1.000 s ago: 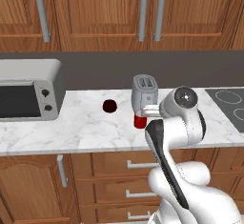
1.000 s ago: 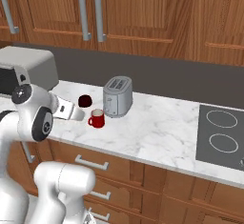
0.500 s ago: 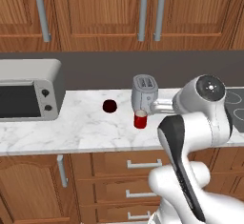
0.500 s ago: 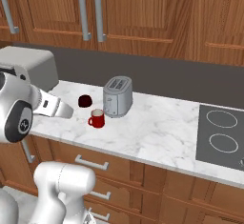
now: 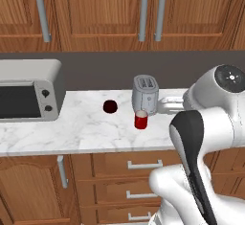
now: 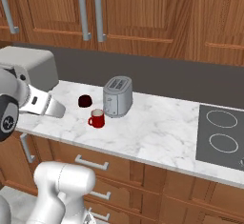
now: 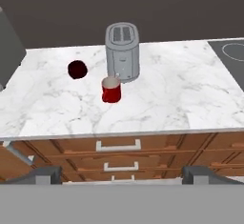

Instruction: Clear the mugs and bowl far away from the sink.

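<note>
Marble counter (image 7: 190,99) holds glossy red mug (image 7: 111,90), rounder, perhaps maroon mug (image 7: 77,69).

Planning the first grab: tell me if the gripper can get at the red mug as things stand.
Probably yes. The gripper is open and well short of the counter, and the red mug has bare marble in front; only the toaster crowds it from behind.
</note>
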### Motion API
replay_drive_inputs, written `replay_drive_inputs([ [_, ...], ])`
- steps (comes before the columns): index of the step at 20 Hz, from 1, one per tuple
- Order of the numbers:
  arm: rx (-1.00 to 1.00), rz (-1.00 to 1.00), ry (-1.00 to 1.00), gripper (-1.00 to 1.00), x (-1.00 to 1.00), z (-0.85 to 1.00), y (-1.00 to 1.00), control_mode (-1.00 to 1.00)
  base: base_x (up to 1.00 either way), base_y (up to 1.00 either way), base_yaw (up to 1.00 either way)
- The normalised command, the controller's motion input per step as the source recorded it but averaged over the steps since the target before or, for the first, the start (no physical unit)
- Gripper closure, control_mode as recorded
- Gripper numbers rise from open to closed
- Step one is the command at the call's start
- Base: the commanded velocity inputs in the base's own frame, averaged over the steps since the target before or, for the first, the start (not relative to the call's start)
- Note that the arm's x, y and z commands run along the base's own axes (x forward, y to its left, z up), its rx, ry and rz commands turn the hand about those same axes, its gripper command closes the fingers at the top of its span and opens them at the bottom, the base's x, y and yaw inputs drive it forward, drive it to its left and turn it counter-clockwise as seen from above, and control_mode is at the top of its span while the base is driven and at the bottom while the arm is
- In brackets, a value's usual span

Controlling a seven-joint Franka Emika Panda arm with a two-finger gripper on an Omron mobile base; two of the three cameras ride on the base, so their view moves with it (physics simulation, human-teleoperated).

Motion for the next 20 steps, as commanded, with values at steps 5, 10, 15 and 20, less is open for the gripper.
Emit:
replay_drive_inputs([
  [5,0.0,0.13,0.03,-1.0,-0.08,0.03,0.0,-1.0,0.0,0.0,0.0],
  [10,0.0,0.12,-0.01,-1.0,-0.09,0.0,0.0,-1.0,0.0,0.0,0.0],
  [15,0.0,0.02,-0.01,-1.0,-0.05,0.0,0.0,1.0,-0.13,0.26,0.23],
  [20,0.0,0.0,0.0,-1.0,0.0,0.0,0.0,1.0,0.0,0.31,0.69],
])
